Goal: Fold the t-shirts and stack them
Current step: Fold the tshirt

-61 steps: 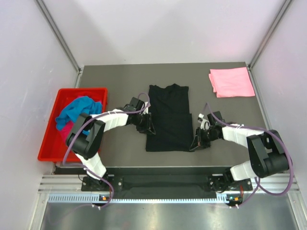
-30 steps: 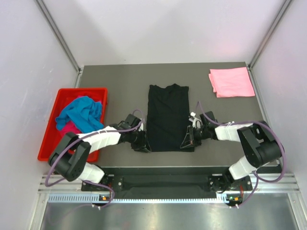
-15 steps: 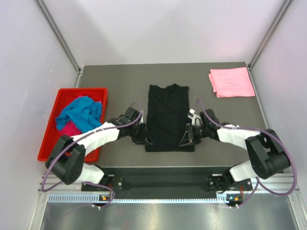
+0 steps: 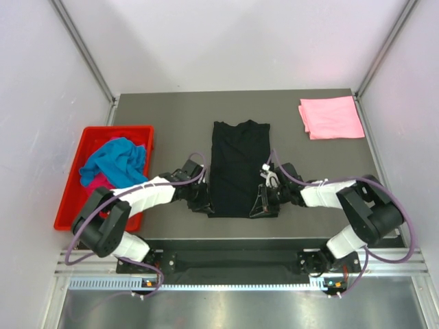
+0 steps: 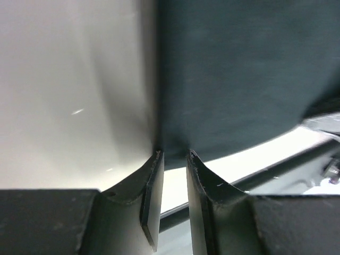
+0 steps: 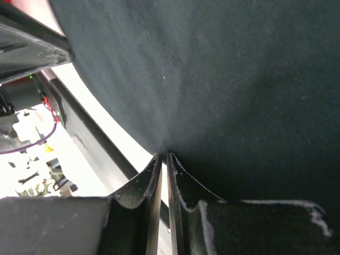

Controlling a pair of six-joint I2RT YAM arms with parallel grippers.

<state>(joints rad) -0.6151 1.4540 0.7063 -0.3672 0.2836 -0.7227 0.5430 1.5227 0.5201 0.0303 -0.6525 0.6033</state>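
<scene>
A black t-shirt (image 4: 240, 164) lies flat mid-table, folded into a long narrow strip, collar at the far end. My left gripper (image 4: 206, 203) sits at its near left corner. In the left wrist view the gripper (image 5: 174, 154) has its tips a narrow gap apart, at the shirt's edge (image 5: 239, 69). My right gripper (image 4: 259, 205) is at the near hem. In the right wrist view the gripper (image 6: 163, 155) is almost closed on the hem (image 6: 212, 79). A folded light pink t-shirt (image 4: 331, 117) lies at the far right. Turquoise (image 4: 113, 161) and magenta (image 4: 96, 185) t-shirts lie crumpled in the tray.
A red plastic tray (image 4: 116, 129) stands at the table's left edge. The table's near edge and the arm-base rail run just below the shirt's hem. Metal frame posts rise at both far corners.
Both grippers moved, the left one nearer along the shirt's left edge and the right one left along its hem, lifted slightly, then came down again. The shirt's side flaps still lie folded in, making a narrow strip.
</scene>
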